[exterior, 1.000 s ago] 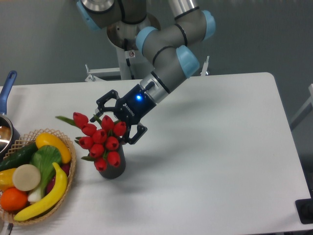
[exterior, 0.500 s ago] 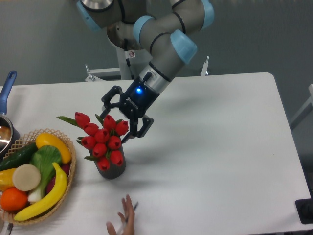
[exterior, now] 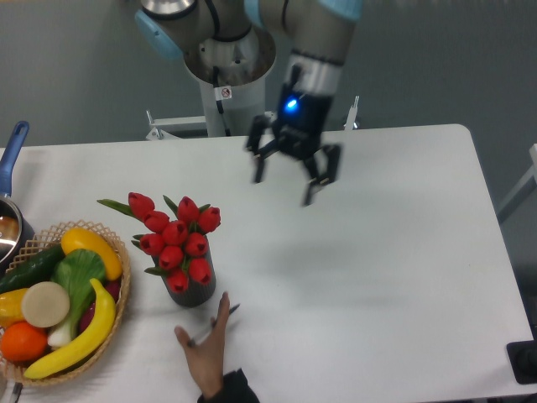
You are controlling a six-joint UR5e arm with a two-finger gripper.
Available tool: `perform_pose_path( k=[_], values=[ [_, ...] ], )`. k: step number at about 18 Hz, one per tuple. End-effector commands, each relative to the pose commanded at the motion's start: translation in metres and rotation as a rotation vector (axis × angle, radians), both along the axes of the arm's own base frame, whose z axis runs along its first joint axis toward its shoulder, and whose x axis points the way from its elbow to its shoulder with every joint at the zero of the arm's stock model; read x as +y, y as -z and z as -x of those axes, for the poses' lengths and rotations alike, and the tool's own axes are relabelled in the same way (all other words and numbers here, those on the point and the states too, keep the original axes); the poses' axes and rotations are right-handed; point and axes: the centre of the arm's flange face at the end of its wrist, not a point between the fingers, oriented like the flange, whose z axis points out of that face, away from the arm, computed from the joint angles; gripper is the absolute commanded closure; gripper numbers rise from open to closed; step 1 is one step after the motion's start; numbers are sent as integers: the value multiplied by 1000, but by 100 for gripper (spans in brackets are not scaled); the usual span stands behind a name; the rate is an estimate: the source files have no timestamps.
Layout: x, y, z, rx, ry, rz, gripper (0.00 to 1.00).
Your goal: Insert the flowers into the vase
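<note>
Observed: the black two-finger gripper point(exterior: 292, 175) has left the bouquet and now hangs above the white table point(exterior: 394, 252), well up and to the right of where it stood half a second ago, when its fingers were at the blooms. Its jaws stand wide apart and grip nothing; the outline is motion-blurred, so finer detail cannot be told.

Below and to the left of the gripper, well apart from it, the bunch of red tulip buds with green leaves point(exterior: 174, 239) sits with its stems down in the short dark grey ribbed vase point(exterior: 194, 288). The vase stands upright on the table. The blooms spread wider than the mouth and lean slightly left, one bud and a leaf reaching out towards the basket.

Judgement: the insertion appears complete and the flowers released; the arm's retreat fits a finished task. The bunch is top-heavy against a small vase, so tipping is the one risk left.

Also new: a person's bare hand point(exterior: 204, 354), in a dark sleeve, has come in from the bottom edge and lies on the table just below the vase, with a thin dark object under the fingers.

Further left of the gripper, a woven wicker basket point(exterior: 122, 290) holds smooth, glossy fruit and vegetables.
</note>
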Motion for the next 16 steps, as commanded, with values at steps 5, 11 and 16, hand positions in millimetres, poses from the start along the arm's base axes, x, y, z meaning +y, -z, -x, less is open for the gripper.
perform_pose_path(
  k=[5,11,16],
  values=[
    [-41,-18,7,166,-7,286,0],
    [-89,-56,21,135,88,456,0],
    [-109,-61,31,145,202,487,0]
  ],
)
